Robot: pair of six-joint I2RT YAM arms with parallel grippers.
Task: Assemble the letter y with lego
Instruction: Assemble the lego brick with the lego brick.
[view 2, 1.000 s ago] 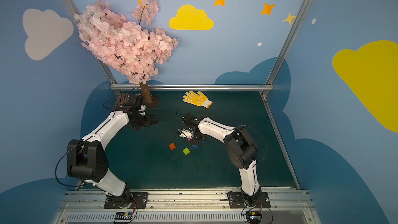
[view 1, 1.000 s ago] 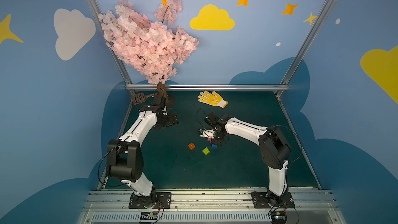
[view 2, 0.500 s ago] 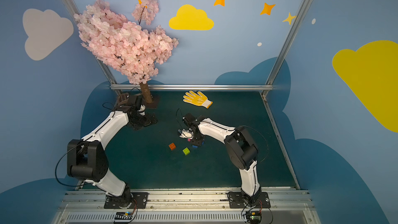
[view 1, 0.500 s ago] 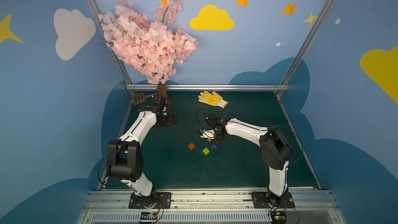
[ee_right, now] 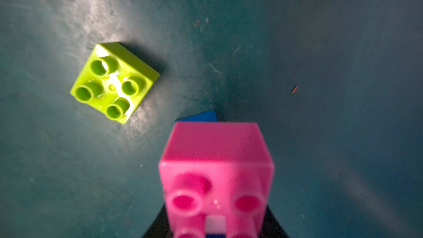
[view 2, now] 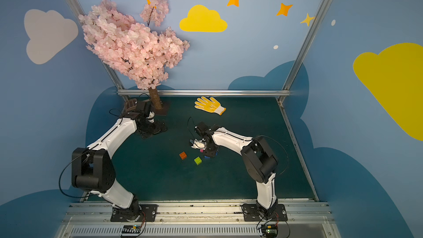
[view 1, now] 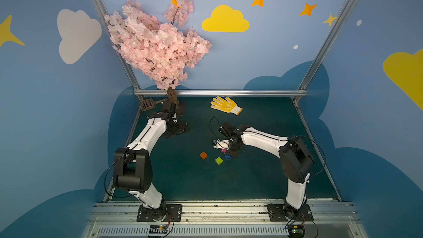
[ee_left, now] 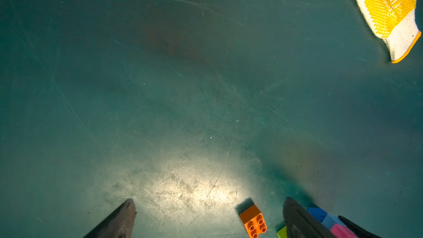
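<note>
both top views look down on a dark green table [view 1: 251,179] in the lower middle of the frame. the right gripper [view 1: 229,151], just right of centre, is closed on a pink brick [view 1: 223,150], pinching its sides. the right wrist view shows the brick studs up between the dark fingers [ee_right: 158,228]. a blue brick [view 1: 227,156] sits just above it in the frame. in the left wrist view a lighter blue brick [ee_left: 330,222] lies pressed between the blue and the pink. the lime green brick [view 1: 218,160] and orange brick [view 1: 203,155] lie loose, studs up, just left of that cluster and apart from each other. the left gripper [view 1: 177,129], at the upper left of the table, is spread wide above the surface, well apart from the bricks. a yellow glove [view 1: 225,105] lies near the table's top edge, right of a pink blossom tree [view 1: 158,42].
</note>
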